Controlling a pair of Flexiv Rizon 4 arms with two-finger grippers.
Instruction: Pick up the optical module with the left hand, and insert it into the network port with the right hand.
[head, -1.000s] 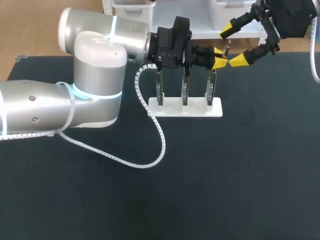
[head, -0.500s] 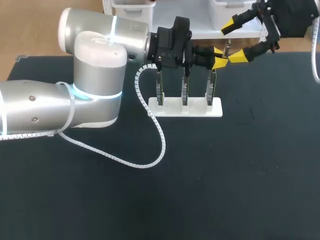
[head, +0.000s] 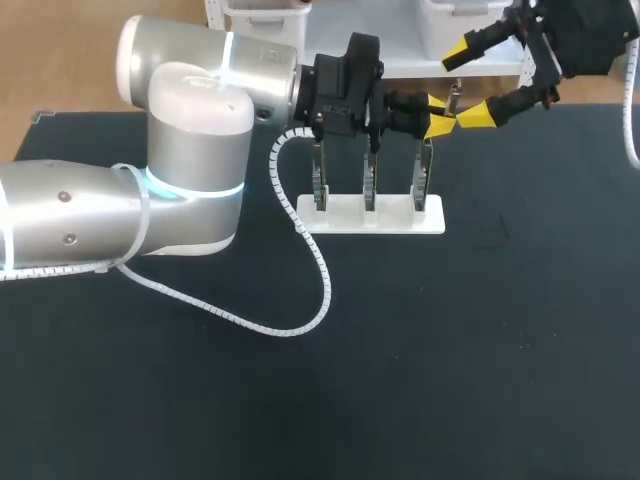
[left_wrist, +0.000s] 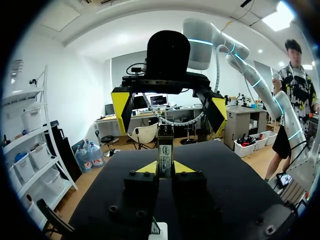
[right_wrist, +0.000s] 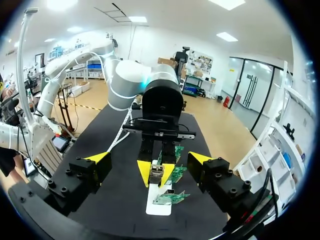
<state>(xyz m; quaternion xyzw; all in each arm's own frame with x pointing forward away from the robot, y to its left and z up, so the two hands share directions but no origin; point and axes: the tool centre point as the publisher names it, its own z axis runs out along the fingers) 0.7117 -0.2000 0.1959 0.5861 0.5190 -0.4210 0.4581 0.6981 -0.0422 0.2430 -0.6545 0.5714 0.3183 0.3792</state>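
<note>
**Handover stage.** The small silver, bar-shaped optical module (left_wrist: 165, 150) is held upright, clamped between the yellow-tipped fingers of the left gripper (head: 437, 115). It is raised near the white plastic stand (head: 432, 218), which carries three green circuit boards (head: 320, 185). Pick-up is judged complete; transfer to the right gripper (head: 468, 85) and insertion into a network port are not yet done. The right gripper is spread wide, one finger on either side of the module, and no contact is seen. The left arm is stretched across the black table (head: 450, 350); the right is brought in from the far right corner
</note>
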